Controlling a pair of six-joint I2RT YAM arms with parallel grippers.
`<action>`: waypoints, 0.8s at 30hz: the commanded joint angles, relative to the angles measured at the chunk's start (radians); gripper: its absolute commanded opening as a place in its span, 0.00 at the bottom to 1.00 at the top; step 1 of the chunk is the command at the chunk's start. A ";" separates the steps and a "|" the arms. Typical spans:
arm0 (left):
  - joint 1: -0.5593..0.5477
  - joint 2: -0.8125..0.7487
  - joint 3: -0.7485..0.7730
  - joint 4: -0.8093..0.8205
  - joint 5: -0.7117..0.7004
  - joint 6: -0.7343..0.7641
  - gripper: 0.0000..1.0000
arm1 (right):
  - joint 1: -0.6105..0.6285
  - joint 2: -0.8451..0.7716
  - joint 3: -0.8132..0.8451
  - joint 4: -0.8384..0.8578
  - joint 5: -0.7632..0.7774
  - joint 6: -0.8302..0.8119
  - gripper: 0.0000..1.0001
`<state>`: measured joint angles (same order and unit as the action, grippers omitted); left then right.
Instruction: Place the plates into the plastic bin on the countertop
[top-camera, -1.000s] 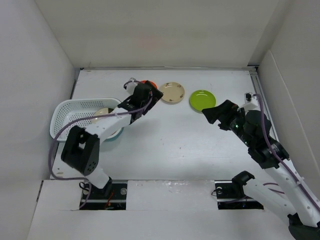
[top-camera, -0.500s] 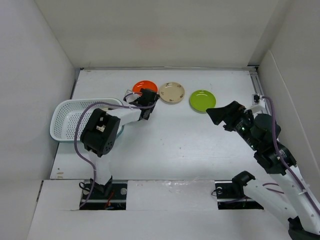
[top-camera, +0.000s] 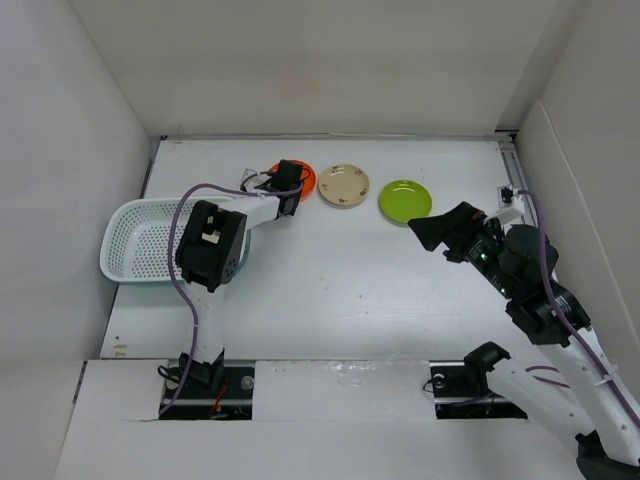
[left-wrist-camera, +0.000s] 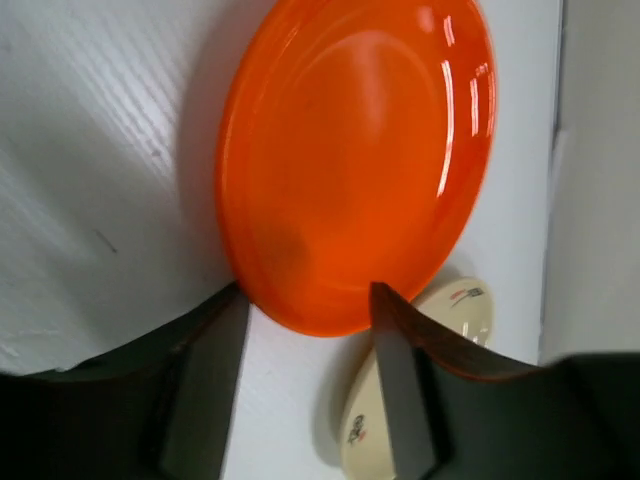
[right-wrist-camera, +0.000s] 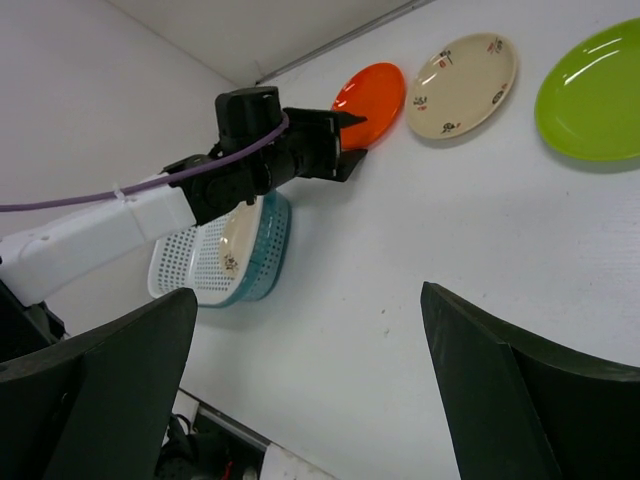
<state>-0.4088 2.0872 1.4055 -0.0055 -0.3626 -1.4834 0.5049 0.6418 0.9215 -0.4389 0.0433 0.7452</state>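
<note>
An orange plate (top-camera: 308, 178) (left-wrist-camera: 360, 150) lies on the countertop (top-camera: 350, 270) near the back wall. My left gripper (top-camera: 294, 186) (left-wrist-camera: 305, 310) reaches it from the bin side. Its jaws are closing on the plate's near rim, with a fingertip on either side, not yet gripping it. Right of it lie a beige plate (top-camera: 344, 185) (left-wrist-camera: 462, 300) and a lime green plate (top-camera: 405, 200) (right-wrist-camera: 595, 90). The plastic bin (top-camera: 130, 225) (right-wrist-camera: 180, 270) stands at the left with a beige plate (right-wrist-camera: 238, 235) inside. My right gripper (top-camera: 425, 233) (right-wrist-camera: 308, 292) hovers open and empty, just near of the green plate.
White walls close in the countertop at the left, back and right. The left arm's white link and purple cable (top-camera: 185, 215) stretch over the bin's right end. A small black fitting (top-camera: 503, 193) sits at the right wall.
The left gripper came down to the orange plate, and its jaws narrowed from wide open around the rim. The right arm shifted only slightly.
</note>
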 joint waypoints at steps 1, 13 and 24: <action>-0.002 0.022 0.029 -0.077 0.013 -0.032 0.45 | -0.005 -0.011 0.053 0.023 -0.008 -0.029 1.00; -0.002 0.053 0.029 -0.088 0.050 -0.055 0.11 | -0.005 -0.051 0.080 -0.014 0.001 -0.047 1.00; 0.007 0.007 0.170 -0.183 -0.033 0.047 0.00 | -0.005 -0.080 0.080 -0.043 0.030 -0.056 1.00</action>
<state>-0.4042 2.1479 1.5215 -0.1040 -0.3225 -1.4933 0.5049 0.5743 0.9607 -0.4858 0.0563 0.7094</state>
